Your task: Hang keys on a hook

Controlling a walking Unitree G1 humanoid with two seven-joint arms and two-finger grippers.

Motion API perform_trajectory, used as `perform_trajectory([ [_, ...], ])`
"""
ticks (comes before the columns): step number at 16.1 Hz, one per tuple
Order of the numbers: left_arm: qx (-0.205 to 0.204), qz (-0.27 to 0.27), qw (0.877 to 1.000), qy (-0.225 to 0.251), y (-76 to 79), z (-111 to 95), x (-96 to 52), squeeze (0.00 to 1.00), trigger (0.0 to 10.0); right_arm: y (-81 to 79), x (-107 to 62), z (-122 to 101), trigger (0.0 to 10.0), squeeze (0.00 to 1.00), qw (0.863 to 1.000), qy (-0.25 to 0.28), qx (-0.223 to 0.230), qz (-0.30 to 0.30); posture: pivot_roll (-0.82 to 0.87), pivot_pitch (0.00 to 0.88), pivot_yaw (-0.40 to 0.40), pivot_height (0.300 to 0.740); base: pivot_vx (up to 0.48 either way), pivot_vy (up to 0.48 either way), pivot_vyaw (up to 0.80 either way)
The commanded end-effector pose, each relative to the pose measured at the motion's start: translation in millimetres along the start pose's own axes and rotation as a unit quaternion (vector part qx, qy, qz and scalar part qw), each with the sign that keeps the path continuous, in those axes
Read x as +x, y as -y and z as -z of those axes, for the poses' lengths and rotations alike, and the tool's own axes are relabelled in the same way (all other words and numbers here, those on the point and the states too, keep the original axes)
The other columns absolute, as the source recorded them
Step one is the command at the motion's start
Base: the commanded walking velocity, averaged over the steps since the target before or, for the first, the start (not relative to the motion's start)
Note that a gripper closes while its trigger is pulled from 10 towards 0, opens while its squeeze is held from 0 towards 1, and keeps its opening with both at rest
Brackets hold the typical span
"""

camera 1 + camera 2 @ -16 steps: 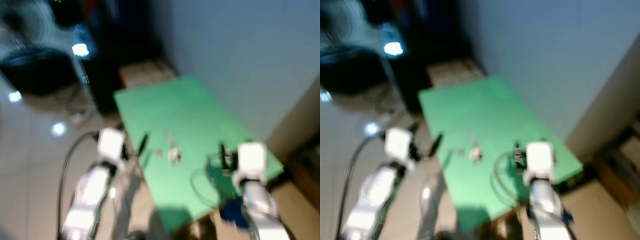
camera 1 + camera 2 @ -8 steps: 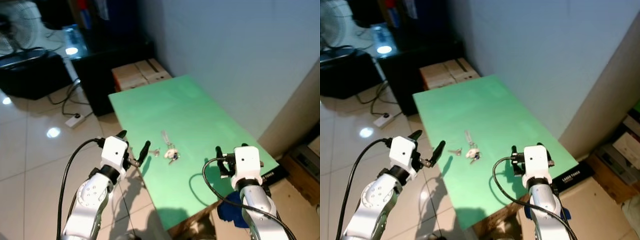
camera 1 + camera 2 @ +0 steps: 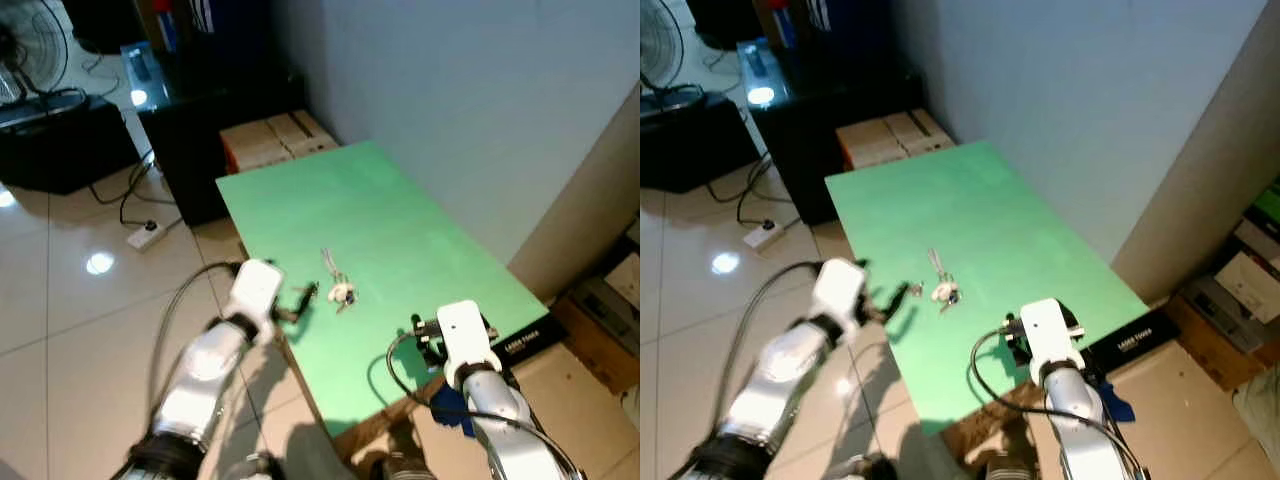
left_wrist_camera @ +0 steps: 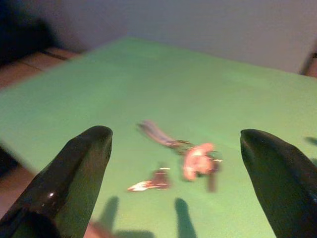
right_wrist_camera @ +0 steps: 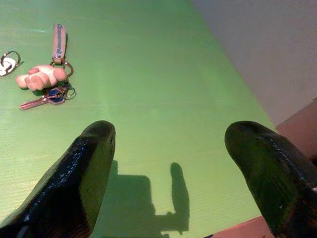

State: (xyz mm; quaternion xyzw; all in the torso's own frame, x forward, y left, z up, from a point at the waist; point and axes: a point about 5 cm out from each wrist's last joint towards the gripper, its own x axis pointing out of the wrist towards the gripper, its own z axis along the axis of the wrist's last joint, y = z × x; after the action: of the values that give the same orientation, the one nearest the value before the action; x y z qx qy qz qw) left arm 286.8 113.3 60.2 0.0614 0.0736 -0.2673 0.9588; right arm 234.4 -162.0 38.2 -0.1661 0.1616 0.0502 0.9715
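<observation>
Left wrist view blurs the keys (image 4: 190,161); key count perhaps unreadable.

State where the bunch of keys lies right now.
The keys lie on the green table, near its left edge, just ahead of the open left gripper.

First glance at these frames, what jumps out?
The bright green table running along the pale wall, with a bunch of keys on a pink charm lying near its left edge. The left gripper, open, reaches in beside the keys; the right gripper, also open, hovers over the table's near corner. No hook is in view.
</observation>
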Motion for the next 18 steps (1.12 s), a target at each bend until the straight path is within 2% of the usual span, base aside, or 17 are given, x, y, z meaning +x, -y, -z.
perform_trajectory([
  [1, -0.015, 0.031, 0.999, -0.014, 9.2, 5, 6.1, 0.00, 10.0, 1.0, -0.9, 1, 10.0, 0.00, 1.000, -0.006, -0.001, 0.003, -0.16, 0.121, 0.035, 0.740, 0.000, 0.000, 0.00],
  [3, -0.025, 0.058, 0.998, -0.030, 22.7, 4, 26.3, 0.00, 10.0, 2.3, -6.6, 1, 10.0, 0.00, 1.000, -0.005, -0.005, 0.005, -0.19, 0.146, 0.057, 0.740, 0.000, 0.000, 0.00],
  [5, -0.021, 0.070, 0.997, -0.033, 29.5, 1, 37.9, 0.00, 10.0, 2.8, -12.3, 3, 10.0, 0.00, 1.000, -0.006, -0.009, 0.007, -0.21, 0.158, 0.068, 0.740, 0.000, 0.000, 0.00],
  [6, 0.021, 0.051, 0.997, -0.045, 32.2, 0, 47.1, 0.00, 10.0, 3.6, -18.8, 4, 10.0, 0.00, 1.000, -0.005, -0.013, 0.013, -0.22, 0.175, 0.084, 0.740, 0.000, 0.000, 0.00],
  [10, 0.036, 0.008, 0.996, -0.084, 35.6, 6, 57.3, 0.00, 10.0, 5.2, -29.2, -2, 10.0, 0.00, 1.000, 0.001, -0.011, 0.023, -0.26, 0.223, 0.114, 0.740, 0.000, 0.000, 0.00],
  [12, 0.047, -0.049, 0.992, -0.102, 28.2, 9, 58.7, 0.00, 10.0, 4.9, -35.0, -3, 10.0, 0.00, 1.000, -0.002, -0.011, 0.027, -0.28, 0.251, 0.124, 0.740, 0.000, 0.000, 0.00],
  [13, 0.028, -0.075, 0.991, -0.106, 22.9, 9, 58.6, 0.00, 10.0, 3.8, -37.4, -4, 10.0, 0.00, 1.000, -0.002, -0.010, 0.023, -0.29, 0.269, 0.131, 0.740, 0.000, 0.000, 0.00],
  [15, 0.009, -0.140, 0.984, -0.107, 3.8, 6, 56.7, 0.00, 10.0, -3.4, -43.3, -19, 10.0, 0.00, 0.999, 0.035, -0.005, -0.024, -0.29, 0.290, 0.140, 0.740, 0.000, 0.000, 0.00],
  [17, -0.007, -0.164, 0.981, -0.106, -4.1, 5, 55.7, 0.00, 10.0, -6.6, -46.2, -24, 10.0, 0.00, 0.998, 0.043, -0.011, -0.048, -0.29, 0.302, 0.145, 0.740, 0.000, 0.000, 0.00],
  [18, -0.013, -0.156, 0.982, -0.106, -4.1, 5, 55.8, 0.00, 10.0, -8.7, -47.2, -23, 10.0, 0.00, 0.998, 0.040, -0.017, -0.054, -0.29, 0.303, 0.148, 0.740, 0.000, 0.000, 0.00],
])
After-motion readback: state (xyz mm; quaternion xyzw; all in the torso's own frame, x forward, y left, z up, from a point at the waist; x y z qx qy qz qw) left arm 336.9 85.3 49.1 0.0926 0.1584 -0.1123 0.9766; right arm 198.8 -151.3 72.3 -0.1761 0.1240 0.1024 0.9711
